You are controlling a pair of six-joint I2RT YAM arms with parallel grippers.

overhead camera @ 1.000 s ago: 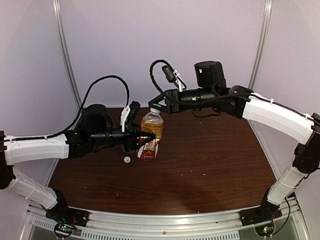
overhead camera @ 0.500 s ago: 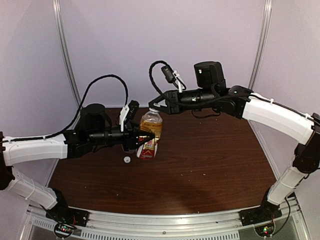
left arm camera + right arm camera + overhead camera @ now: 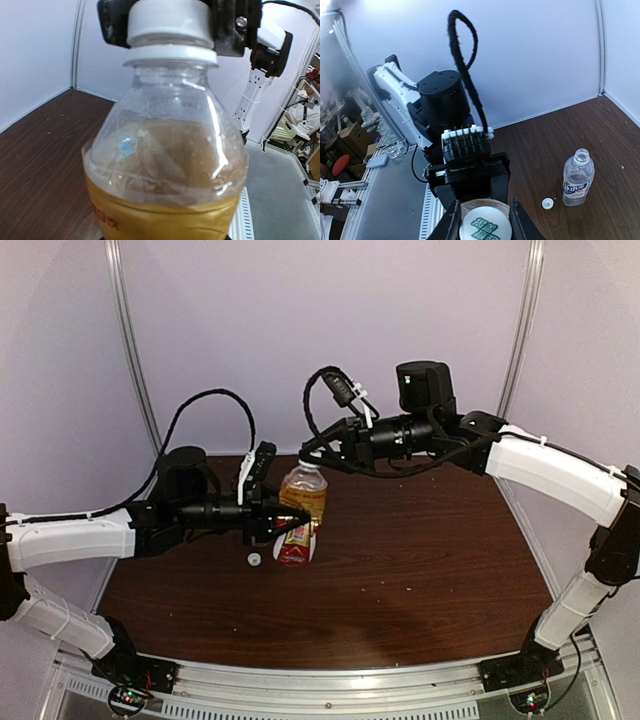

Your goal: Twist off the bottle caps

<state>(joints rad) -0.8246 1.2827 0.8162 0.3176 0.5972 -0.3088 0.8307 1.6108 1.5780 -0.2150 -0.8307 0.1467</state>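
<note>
The left gripper (image 3: 288, 522) is clamped round the middle of the amber bottle (image 3: 303, 502), right at its red-yellow label. The right gripper (image 3: 484, 220) sits at the top of that bottle, its two fingers pressed against opposite sides of the white cap (image 3: 485, 226). Under them is the dark wooden table (image 3: 420, 560), with the amber bottle held in the air above it. The clear bottle (image 3: 578, 176), with a white-blue label, stands on the table with its neck bare. A loose cap (image 3: 547, 203) lies flat on the wood just beside the clear bottle's foot, not touching it.
</note>
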